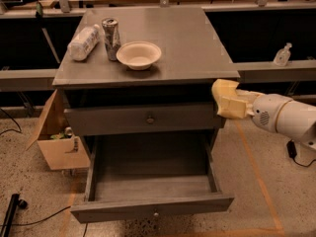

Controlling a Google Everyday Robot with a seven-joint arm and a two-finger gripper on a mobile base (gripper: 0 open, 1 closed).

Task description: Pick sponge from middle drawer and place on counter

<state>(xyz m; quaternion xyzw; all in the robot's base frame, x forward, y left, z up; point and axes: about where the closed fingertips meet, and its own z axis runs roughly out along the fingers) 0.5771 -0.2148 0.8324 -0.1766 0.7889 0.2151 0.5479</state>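
— What worries you from here?
— The surface (197, 43) has an overhanging right corner. The drawer (148, 184) stands open and empty. My hand (226, 102) sits just under that lip, apparently clamped on the sponge (222, 89), so a straight lift could catch the edge and knock it loose.
— Any room up top?
— Plenty right of the bowl (138, 54). The bottle (83, 42) and can (110, 31) crowd the left.

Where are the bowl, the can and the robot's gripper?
bowl (138, 54), camera view, its hollow inside.
can (111, 38), camera view, its side.
gripper (224, 98), camera view, its pale front end, right of the closed drawer (108, 120).
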